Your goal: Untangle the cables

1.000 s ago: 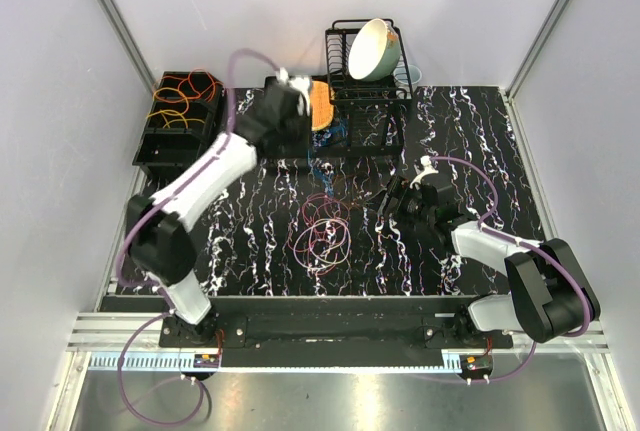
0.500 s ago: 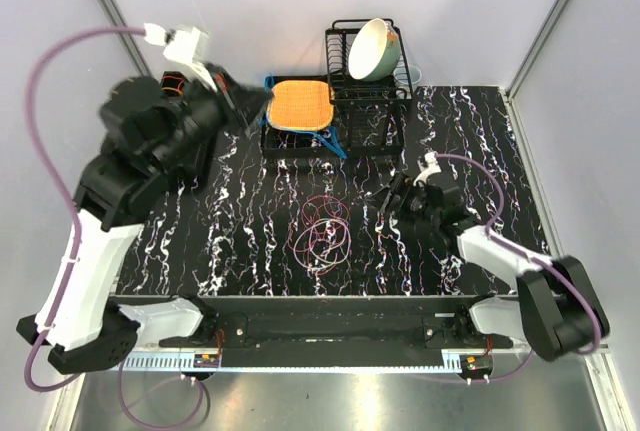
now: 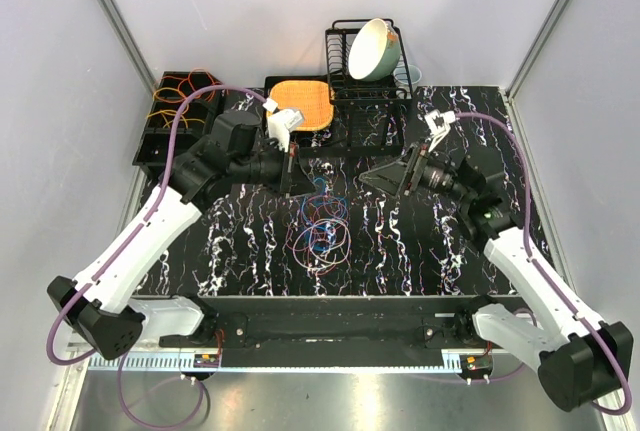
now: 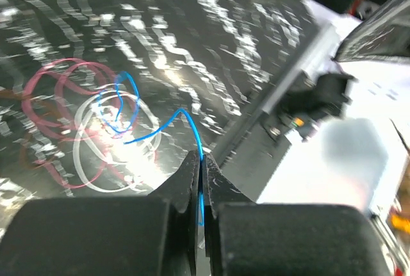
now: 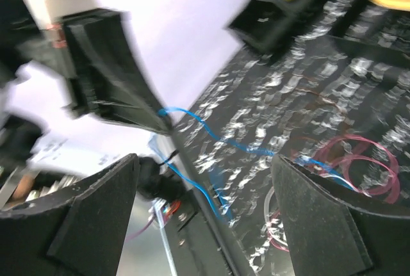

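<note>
A tangle of cables (image 3: 320, 233) lies mid-table: pink-purple loops, a pale loop and a blue cable (image 3: 318, 189). My left gripper (image 3: 291, 173) hovers just left of and above the tangle, shut on the blue cable (image 4: 200, 161), whose strand rises from the pile (image 4: 96, 129) into the jaws. My right gripper (image 3: 372, 181) is open and empty, to the right of the tangle and facing it. In the right wrist view the gripper (image 5: 205, 215) frames the stretched blue cable (image 5: 221, 140), with pink loops (image 5: 359, 161) to its right.
A black bin (image 3: 150, 146) with orange and yellow cables (image 3: 180, 101) sits at the back left. An orange pad (image 3: 301, 103) lies on a black tray behind the tangle. A dish rack (image 3: 345, 91) with a bowl (image 3: 372, 48) stands at the back.
My left arm swung from the back-left bin side up and toward the tangle and now pinches the blue cable. My right arm rose and its gripper now points at the tangle.
</note>
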